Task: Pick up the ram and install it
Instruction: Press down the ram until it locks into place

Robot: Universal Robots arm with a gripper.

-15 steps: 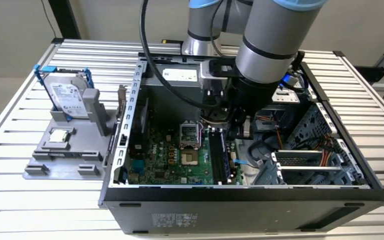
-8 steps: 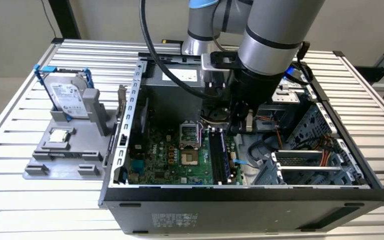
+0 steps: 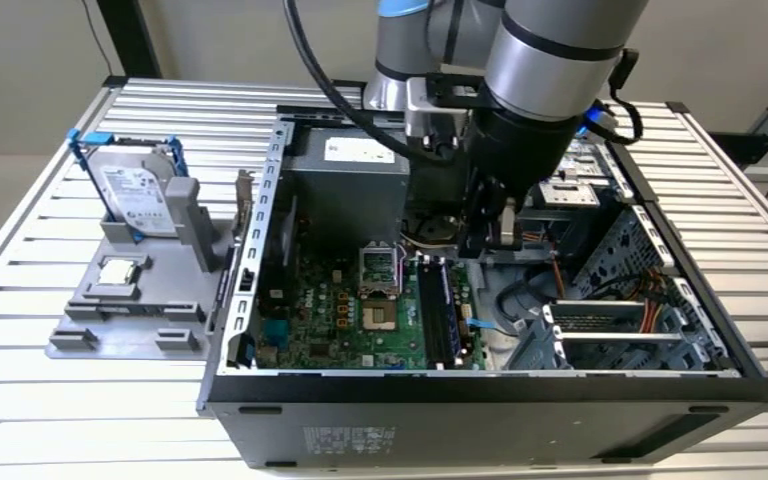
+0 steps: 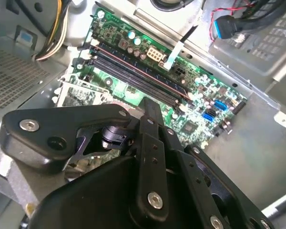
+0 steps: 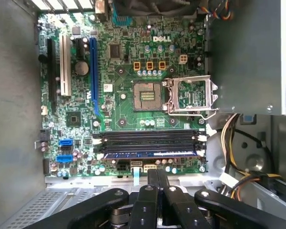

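Open black computer case (image 3: 491,390) on slatted metal table (image 3: 37,250) | silver robot arm (image 3: 558,60) reaching inside over green motherboard (image 3: 344,310) | dark bluish ram stick (image 3: 436,310) seated upright | grey holder (image 3: 131,290) near table's edge.

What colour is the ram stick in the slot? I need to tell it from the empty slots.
Dark bluish, with black chips; the ram shows best in the first wrist view.

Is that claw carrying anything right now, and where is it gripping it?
Nothing is held. The claw is pinched shut and empty above the circuit board, and the memory stick already sits in its slot.
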